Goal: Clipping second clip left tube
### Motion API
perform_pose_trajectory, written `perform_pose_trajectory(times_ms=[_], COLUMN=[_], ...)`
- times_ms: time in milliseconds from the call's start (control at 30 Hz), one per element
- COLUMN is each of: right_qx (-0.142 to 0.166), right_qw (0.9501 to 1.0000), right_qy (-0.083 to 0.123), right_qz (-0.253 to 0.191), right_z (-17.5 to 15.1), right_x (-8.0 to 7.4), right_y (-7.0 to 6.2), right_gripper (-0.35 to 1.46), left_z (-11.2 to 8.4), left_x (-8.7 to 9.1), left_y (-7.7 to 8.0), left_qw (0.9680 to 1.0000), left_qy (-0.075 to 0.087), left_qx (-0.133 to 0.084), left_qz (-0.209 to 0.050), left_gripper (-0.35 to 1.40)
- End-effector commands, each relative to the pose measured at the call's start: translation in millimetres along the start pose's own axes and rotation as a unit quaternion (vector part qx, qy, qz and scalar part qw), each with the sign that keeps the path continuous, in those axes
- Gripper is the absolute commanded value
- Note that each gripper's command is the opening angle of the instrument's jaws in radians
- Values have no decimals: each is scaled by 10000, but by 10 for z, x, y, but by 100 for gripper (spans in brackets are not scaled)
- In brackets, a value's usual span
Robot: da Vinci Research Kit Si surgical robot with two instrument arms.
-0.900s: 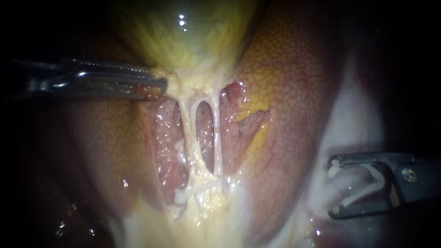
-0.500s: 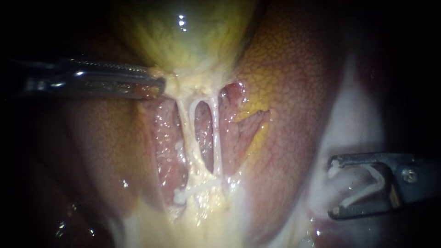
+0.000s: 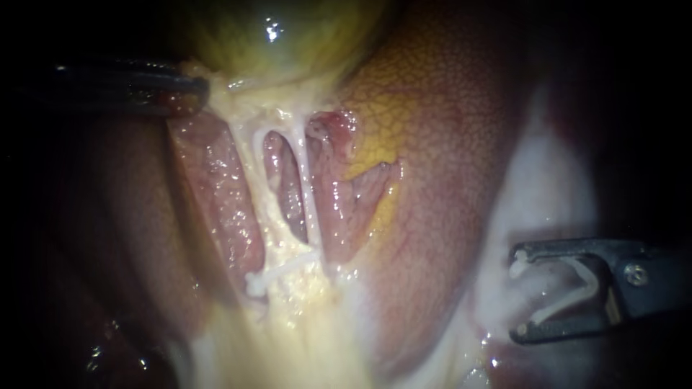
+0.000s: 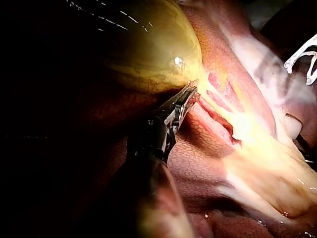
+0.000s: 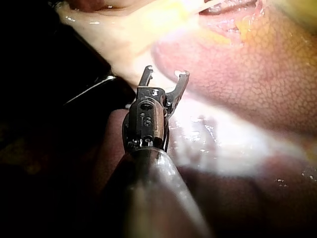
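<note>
Left tube [image 3: 256, 184], a pale whitish strand, runs from the neck of the glossy yellow-green gallbladder [image 3: 288, 43] down over raw pink tissue. It lies just beside the thinner white right tube [image 3: 306, 187], with a dark gap between the two. Across their lower ends lies a small white clip [image 3: 281, 270], tilted, its knobbed end reaching past the left tube. Mottled red-brown liver [image 3: 447, 144] surrounds this bed. My left instrument [image 3: 193, 90], a slim dark metal shaft, has its jaws clenched on the gallbladder at its neck, where yellowish tissue bunches at the tip; the left wrist view shows the same pinch. My right instrument [image 3: 520, 294] sits well apart from both tubes, over pale whitish tissue at the liver's edge. Its jaws are spread wide yet grasp a white V-shaped open clip [image 3: 569, 303], one leg seated against each jaw.
</note>
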Motion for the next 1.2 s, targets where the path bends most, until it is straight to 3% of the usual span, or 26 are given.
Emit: perform_pose_trajectory(times_ms=[33, 200, 433, 767, 1000, 1200], right_qx=[67, 351, 765, 1160, 1411, 1517], right_qw=[10000, 9992, 9934, 9783, 9671, 9583], right_qy=[39, 182, 851, 1656, 2012, 2310], right_qz=[11, 36, 119, 461, 653, 724], right_z=[1, 13, 33, 69, 90, 107], right_x=[3, 15, 30, 57, 70, 75], right_y=[2, 8, 15, 28, 42, 62], right_gripper=[50, 49, 48, 49, 49, 50], left_z=[1, 1, 2, 2, 3, 2], left_x=[0, 1, 2, 2, 2, 2], left_y=[0, 0, -1, -1, -2, -3], left_qw=[10000, 10000, 10000, 10000, 10000, 10000], left_qy=[-5, -6, -7, -7, -8, -8], left_qx=[-9, -11, -14, -19, -22, -23], left_qz=[4, 5, 7, 7, 6, 6], left_gripper=[-35, -35, -35, -35, -35, -35])
